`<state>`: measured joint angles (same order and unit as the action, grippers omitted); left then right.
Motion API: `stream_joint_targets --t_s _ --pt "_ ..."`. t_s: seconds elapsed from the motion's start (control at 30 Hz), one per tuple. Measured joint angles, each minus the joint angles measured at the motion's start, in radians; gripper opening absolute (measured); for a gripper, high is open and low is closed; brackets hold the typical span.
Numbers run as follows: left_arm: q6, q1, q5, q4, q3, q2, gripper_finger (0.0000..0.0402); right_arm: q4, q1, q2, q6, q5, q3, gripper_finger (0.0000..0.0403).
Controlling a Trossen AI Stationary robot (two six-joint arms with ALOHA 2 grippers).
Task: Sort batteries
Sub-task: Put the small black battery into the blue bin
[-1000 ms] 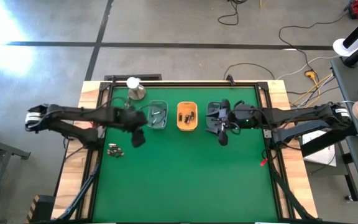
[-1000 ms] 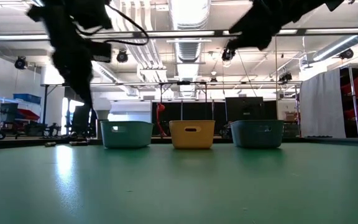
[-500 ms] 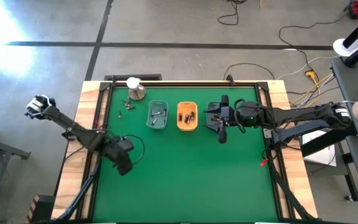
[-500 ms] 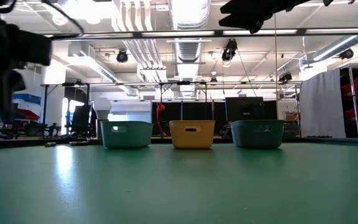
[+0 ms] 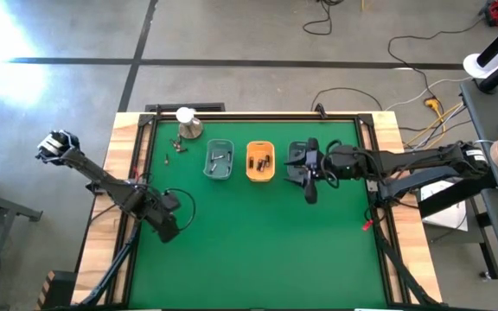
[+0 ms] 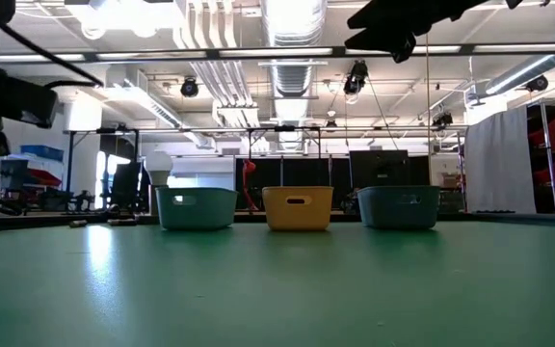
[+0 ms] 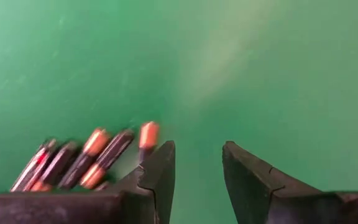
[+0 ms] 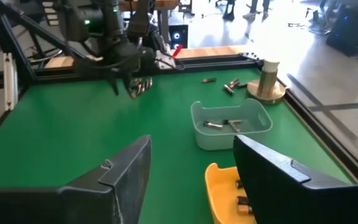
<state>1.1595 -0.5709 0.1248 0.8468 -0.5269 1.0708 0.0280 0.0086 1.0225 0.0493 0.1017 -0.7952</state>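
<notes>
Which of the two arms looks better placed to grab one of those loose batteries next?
The left. Its hand hangs open right beside the loose batteries on the mat, while the right hand is over by the trays.

green mat [image 5: 258, 242], three trays [image 5: 260, 161], metal dome [image 5: 189, 127]

Green table [image 5: 258, 242], wood border. On it, row of three trays near far edge: teal tray [image 5: 219, 160] with few batteries, orange tray [image 5: 260, 161] with batteries, third tray [image 6: 398, 206] under right arm. Metal dome [image 5: 188, 126] with white ball at far left corner. Loose batteries [image 5: 172, 148] just beside dome. Battery cluster [image 7: 86, 158] on mat near left edge.
</notes>
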Motion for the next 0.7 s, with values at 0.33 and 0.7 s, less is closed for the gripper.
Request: stream_joint_targets --t_s 0.33,0.7 --pt "-0.049 0.0 -0.057 0.028 0.054 0.001 0.0113 0.035 0.013 0.0 -0.016 0.0 0.0 0.0212" --pt "-0.073 0.0 -0.059 0.005 0.062 0.007 0.0102 0.071 0.013 0.0 -0.061 0.0 0.0 0.021"
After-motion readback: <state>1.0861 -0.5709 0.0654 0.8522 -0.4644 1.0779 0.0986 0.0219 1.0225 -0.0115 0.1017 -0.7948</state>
